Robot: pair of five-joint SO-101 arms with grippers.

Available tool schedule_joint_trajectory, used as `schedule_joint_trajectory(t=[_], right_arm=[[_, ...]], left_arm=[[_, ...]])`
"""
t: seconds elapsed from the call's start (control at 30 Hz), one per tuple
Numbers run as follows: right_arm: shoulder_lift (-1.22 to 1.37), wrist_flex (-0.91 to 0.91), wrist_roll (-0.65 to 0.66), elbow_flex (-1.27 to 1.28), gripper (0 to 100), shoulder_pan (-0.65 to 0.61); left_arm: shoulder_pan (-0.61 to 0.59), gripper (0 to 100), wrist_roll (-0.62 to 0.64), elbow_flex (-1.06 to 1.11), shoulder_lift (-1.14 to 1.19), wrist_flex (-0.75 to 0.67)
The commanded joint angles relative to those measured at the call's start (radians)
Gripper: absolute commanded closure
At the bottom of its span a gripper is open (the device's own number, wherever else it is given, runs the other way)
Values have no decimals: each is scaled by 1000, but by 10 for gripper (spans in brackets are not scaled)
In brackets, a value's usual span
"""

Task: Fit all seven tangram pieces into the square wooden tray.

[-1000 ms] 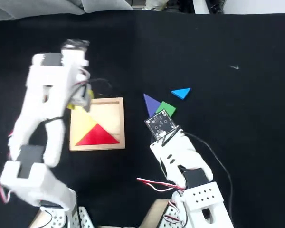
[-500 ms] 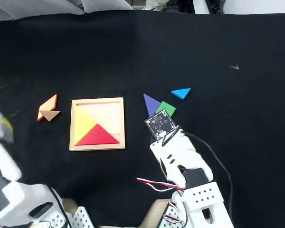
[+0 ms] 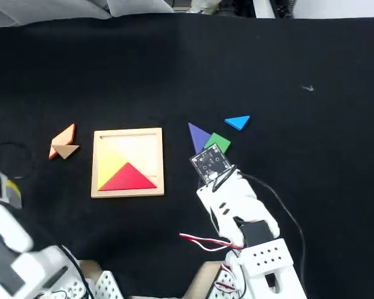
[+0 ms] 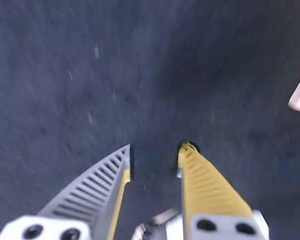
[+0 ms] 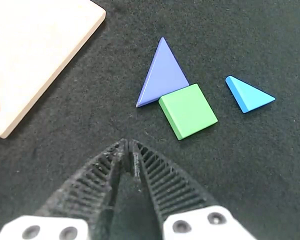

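Pieces waiting outside the square wooden tray [image 3: 144, 148] are looking thin, flat and rigid, probably light painted wood with slick faces, so each is likely asking for a pinch across opposite edges rather than a press on its top. The green square [image 5: 188, 110] is lying at about 3 o'clock from the tray, touching the purple triangle [image 5: 163, 75] and sitting near the blue triangle [image 5: 248, 93]; its two parallel sides are seeming the surest hold. The right gripper [image 5: 129, 146] is hovering close to it with fingers pressed together, holding nothing. At 9 o'clock from the tray, the orange piece [image 3: 64, 134] and the tan triangle [image 3: 67, 151] are touching each other. The left gripper [image 4: 157, 148] is hanging spread and empty over the black cloth [image 3: 311, 156]. The yellow triangle [image 3: 110, 163] and the red triangle [image 3: 128, 179] are already lying inside the tray.
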Motion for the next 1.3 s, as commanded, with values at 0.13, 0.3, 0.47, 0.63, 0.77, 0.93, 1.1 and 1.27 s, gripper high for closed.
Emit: schedule_joint_trajectory(t=[0.13,0.3,0.47,0.63,0.77,0.93,1.1,1.27], right_arm=[[-19,-5,9,-7,986,5],[-19,-5,9,-5,986,6],[-19,-5,9,-5,986,5],[-19,-5,9,-5,986,5],[-19,-5,9,-5,986,5],[-19,-5,9,-5,986,5],[-19,-5,9,-5,986,5],[-19,-5,9,-5,986,5]], left_arm=[[418,762,358,-10,-155,-304],[492,706,443,-163,78,-445],[486,708,333,-444,442,-462],[438,708,249,-731,718,-431],[389,708,140,-835,844,-408],[367,738,43,-816,867,-376],[363,747,-57,-774,867,-315],[361,748,-112,-731,864,-204]])
